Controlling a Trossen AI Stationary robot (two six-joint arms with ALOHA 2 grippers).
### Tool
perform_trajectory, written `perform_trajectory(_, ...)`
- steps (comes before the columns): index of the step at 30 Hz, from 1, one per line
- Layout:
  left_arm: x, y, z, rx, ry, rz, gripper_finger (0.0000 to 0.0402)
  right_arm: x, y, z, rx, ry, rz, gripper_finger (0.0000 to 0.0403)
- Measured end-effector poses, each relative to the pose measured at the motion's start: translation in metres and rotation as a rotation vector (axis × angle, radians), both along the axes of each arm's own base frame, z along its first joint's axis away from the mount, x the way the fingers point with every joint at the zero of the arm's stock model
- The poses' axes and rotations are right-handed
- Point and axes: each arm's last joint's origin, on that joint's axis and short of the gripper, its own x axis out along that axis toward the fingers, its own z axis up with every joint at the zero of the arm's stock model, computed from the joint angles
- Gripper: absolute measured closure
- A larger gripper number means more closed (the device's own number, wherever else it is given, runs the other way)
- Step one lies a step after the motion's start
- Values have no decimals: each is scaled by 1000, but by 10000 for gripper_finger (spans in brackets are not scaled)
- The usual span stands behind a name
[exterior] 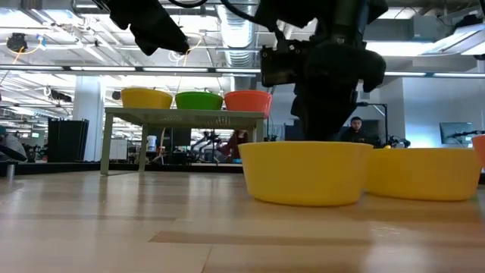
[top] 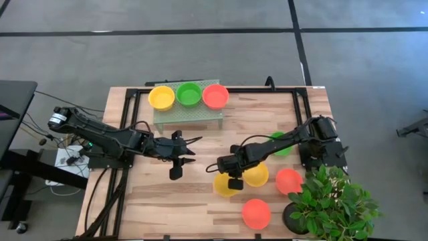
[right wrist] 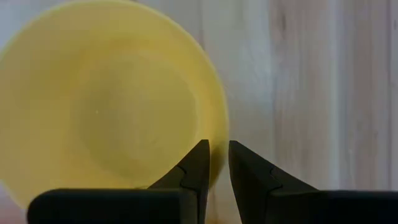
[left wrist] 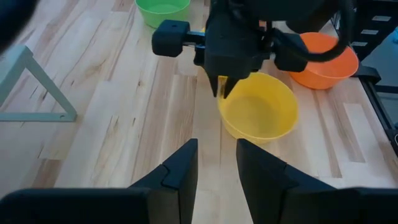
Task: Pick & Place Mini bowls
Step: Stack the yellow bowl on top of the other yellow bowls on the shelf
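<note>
A yellow mini bowl [exterior: 305, 173] sat nearest the low camera on the wooden counter [exterior: 114, 227], with a second yellow bowl [exterior: 424, 173] touching it on one side. The right end effector [right wrist: 214, 163] hung straight above the near bowl, its two fingers straddling the rim; they stood narrowly apart, and whether they pinched the rim could not be told. In the high view that end effector [top: 234, 179] was over the left of the two yellow bowls at mid-counter. Near them lay two red bowls [top: 288, 181] [top: 256, 213], and a green bowl [top: 281, 143] was partly hidden under the right arm. On a small raised stand [top: 188, 115] at the far edge sat a yellow [top: 161, 97], a green [top: 189, 94] and a red bowl [top: 215, 96] in a row. The left end effector [top: 182, 155] hovered empty left of centre, fingers apart. A potted plant [top: 334, 201] stood at the counter's near right corner.
</note>
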Motion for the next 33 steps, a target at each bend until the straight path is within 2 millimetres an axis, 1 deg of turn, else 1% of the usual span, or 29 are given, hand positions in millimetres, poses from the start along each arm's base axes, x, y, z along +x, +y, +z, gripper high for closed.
perform_trajectory(3, 0, 0, 0, 3, -1, -3, 290, 1, 0, 0, 7, -10, 18, 353)
perform_trajectory(7, 0, 0, 1, 73, -7, -54, 290, 3, -3, 2, 55, -4, 41, 391)
perform_trajectory(8, 0, 0, 1, 100, -7, -82, 290, 3, -5, 2, 56, -5, 48, 395)
perform_trajectory(11, 1, -3, 1, 144, -10, -200, 290, 7, -14, 3, 32, -29, 58, 390)
perform_trajectory(15, 0, -8, 2, 140, -27, -341, 290, 22, -30, 14, -22, -144, 61, 394)
perform_trajectory(17, 0, -10, 2, 149, -30, -368, 290, 30, -40, 21, -22, -192, 26, 399)
perform_trajectory(19, -1, -12, 2, 163, -32, -385, 290, 38, -52, 34, 2, -240, -56, 399)
perform_trajectory(21, -1, -14, 1, 191, -34, -411, 290, 46, -65, 47, 61, -283, -195, 398)
perform_trajectory(22, 0, -15, 0, 209, -33, -425, 290, 48, -72, 52, 99, -291, -231, 398)
perform_trajectory(24, 1, -15, -3, 247, -22, -443, 290, 50, -83, 59, 159, -286, -248, 399)
perform_trajectory(26, 4, -15, -7, 285, -8, -453, 290, 51, -92, 64, 204, -288, -282, 400)
perform_trajectory(29, 11, -13, -19, 335, 49, -456, 290, 49, -100, 64, 265, -260, -326, 400)
perform_trajectory(33, 21, -12, -37, 417, 124, -440, 290, 48, -107, 63, 283, -243, -356, 401)
